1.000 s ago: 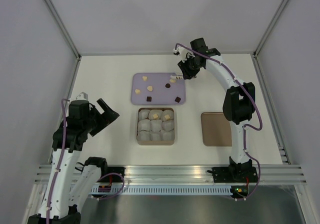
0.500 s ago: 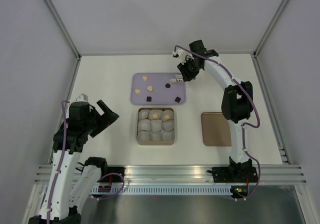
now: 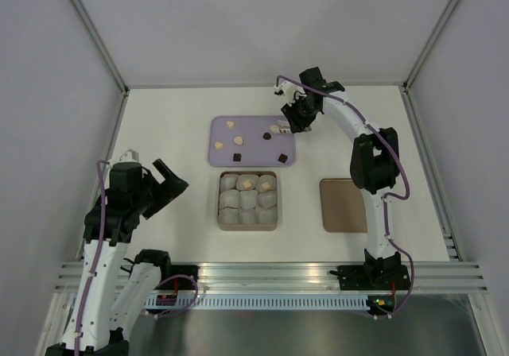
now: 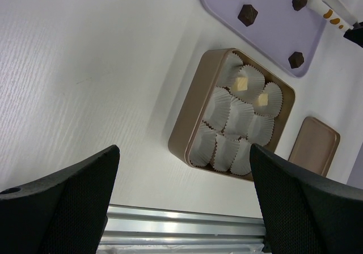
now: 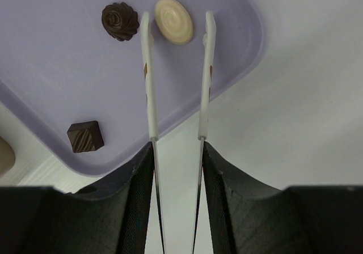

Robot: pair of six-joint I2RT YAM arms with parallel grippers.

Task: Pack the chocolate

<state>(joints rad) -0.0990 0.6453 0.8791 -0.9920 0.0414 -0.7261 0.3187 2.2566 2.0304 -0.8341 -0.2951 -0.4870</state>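
Arm on left side: left gripper [image 3: 171, 177] spread wide, holding nothing, well apart from the box [image 3: 247, 227].

Centre: box lined with white paper cups [image 3: 229, 199]. Two pale pieces [image 4: 243, 84] sit in cups along the far row; the other cups look unfilled.

Behind the box: lilac tray [image 3: 254, 156] carries the rest of the chocolate [image 3: 238, 141], pale and dark pieces scattered loose and apart from one another.

Right end of tray: right gripper [image 5: 177, 152] is clamped on white tongs [image 5: 148, 78], pinching their arms low down. The tong tips are parted and straddle a pale round piece [image 5: 173, 28]; the left tip is at its edge and the right tip shows a small gap. The piece is not lifted. A dark rosette [image 5: 120, 21] lies just beside the left tip.

Handling, judged: the piece should be very light, stiff and smooth-sided, so likely to squirt out of a hard or off-centre pinch, and its swirled top marks easily. Best taken across its widest line, tips low on the sides, with a gentle squeeze. Nudging the rosette is a risk.

Far right: brown lid [image 3: 343, 205] lies beside the box.
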